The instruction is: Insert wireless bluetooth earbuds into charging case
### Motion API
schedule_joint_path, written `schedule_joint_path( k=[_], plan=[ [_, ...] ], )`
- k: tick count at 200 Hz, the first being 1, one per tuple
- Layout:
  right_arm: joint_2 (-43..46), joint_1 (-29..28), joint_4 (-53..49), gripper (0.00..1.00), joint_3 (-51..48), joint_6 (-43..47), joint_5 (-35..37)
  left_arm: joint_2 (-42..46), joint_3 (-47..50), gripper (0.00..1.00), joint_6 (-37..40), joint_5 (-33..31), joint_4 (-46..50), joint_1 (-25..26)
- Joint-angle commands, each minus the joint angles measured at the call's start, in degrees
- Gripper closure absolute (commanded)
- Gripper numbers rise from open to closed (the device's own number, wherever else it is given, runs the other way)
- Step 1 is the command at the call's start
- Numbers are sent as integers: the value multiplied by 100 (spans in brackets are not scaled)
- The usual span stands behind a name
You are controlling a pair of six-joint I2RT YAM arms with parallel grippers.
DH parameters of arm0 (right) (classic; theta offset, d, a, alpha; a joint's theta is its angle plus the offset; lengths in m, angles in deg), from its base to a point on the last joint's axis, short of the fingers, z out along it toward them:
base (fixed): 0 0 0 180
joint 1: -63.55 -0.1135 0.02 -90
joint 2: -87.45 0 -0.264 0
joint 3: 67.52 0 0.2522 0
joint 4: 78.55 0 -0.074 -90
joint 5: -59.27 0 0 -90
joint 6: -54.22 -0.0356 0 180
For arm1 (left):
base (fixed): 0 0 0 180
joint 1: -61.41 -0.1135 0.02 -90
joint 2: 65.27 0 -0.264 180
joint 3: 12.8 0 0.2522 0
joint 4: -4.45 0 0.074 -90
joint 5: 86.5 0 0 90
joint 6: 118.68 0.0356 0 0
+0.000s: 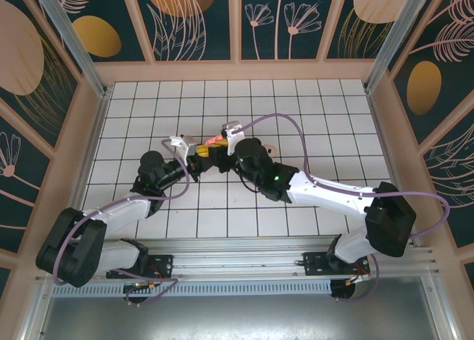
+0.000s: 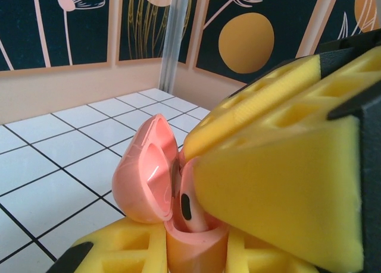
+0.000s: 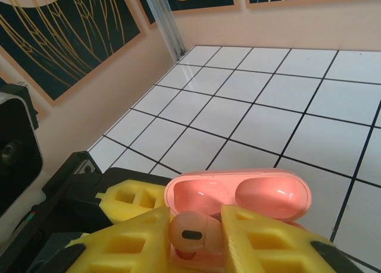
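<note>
Centre of the table [image 1: 296,110], both arms meet tip to tip.

- Left gripper [image 1: 201,155]: closed on the case [image 2: 196,249]. Its yellow fingers [image 2: 119,252] clamp the base from both sides and hold it upright, mouth up. We judge this is meant to give the other arm a steady, lifted target rather than a loose case on the tiles.
- Lid [image 3: 238,195]: swung fully open and leaning back, away from the right gripper [image 1: 221,149], so the way down into the base is clear. Both hollows in the lid are glossy and bare.
- Right gripper: its fingers [image 3: 262,243] appear to pinch the earbud [image 3: 189,230] from either side. The bud's dark oval faces the wrist camera.
- Earbud position: at the mouth of the base, partly down in it, just in front of the lid hinge. From the left wrist view it looks started into its slot. We cannot tell whether it is fully seated.
- Base contents: the fingers hide most of it, so we cannot tell whether the other slot is filled.

Judgement: insertion of this bud is under way, with release not yet confirmed.
</note>
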Motion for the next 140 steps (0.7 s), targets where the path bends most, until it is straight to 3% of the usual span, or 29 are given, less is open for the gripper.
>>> schedule_joint_path(
  k=[1, 72, 108, 140],
  plan=[
    [153, -72, -381, 69, -132, 101, 8, 213, -176, 86, 1, 3, -412, 7],
    [561, 3, -525, 52, 171, 161, -345, 283, -172, 85, 245, 138, -175, 16],
    [1012, 294, -579, 44, 225, 117, -1070, 344, -150, 85, 472, 369, -46, 11],
    [1260, 937, -585, 40, 185, -209, -2300, 390, -152, 84, 572, 692, -16, 11]
  ],
)
